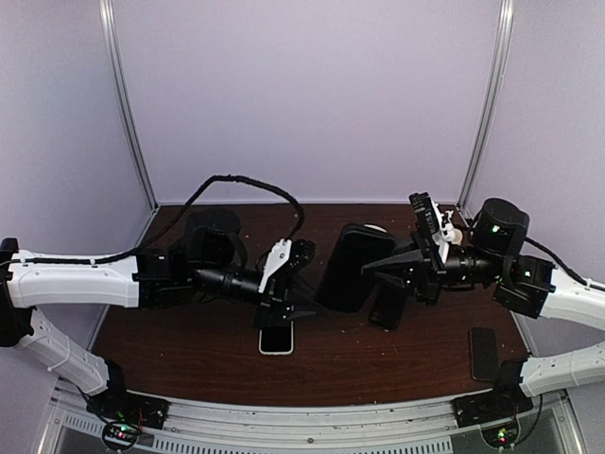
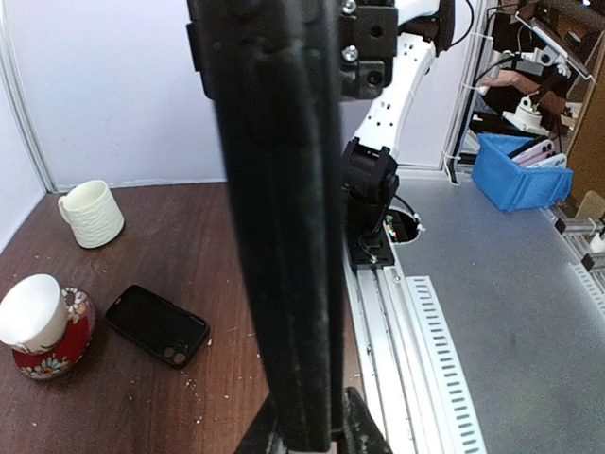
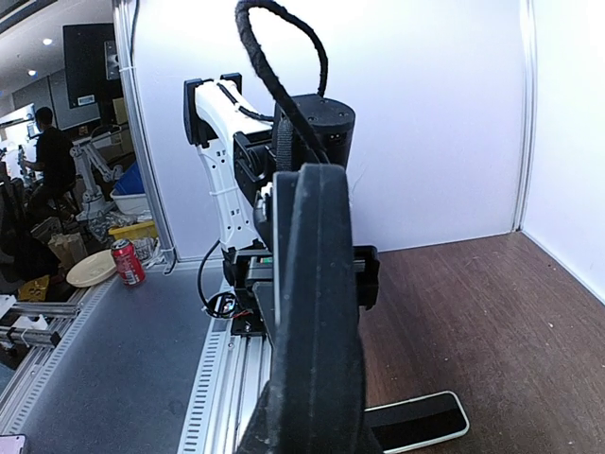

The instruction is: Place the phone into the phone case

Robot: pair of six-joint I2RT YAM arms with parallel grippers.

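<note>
My right gripper holds one large black phone case (image 1: 348,267) up in the air over the table's middle. My left gripper (image 1: 310,279) is closing on its left edge and my right gripper (image 1: 375,269) grips its right edge. Each wrist view shows the case edge-on between the jaws, in the left wrist view (image 2: 284,236) and the right wrist view (image 3: 317,284). I cannot tell whether a phone sits in it. A white-rimmed phone (image 1: 276,338) lies flat on the table below the left gripper, and it also shows in the right wrist view (image 3: 421,421).
A second black case (image 1: 484,352) with camera cutouts lies on the table in the left wrist view (image 2: 157,324). A cream mug (image 2: 92,213) and a white cup on a red floral one (image 2: 43,326) stand on the brown table (image 1: 189,350).
</note>
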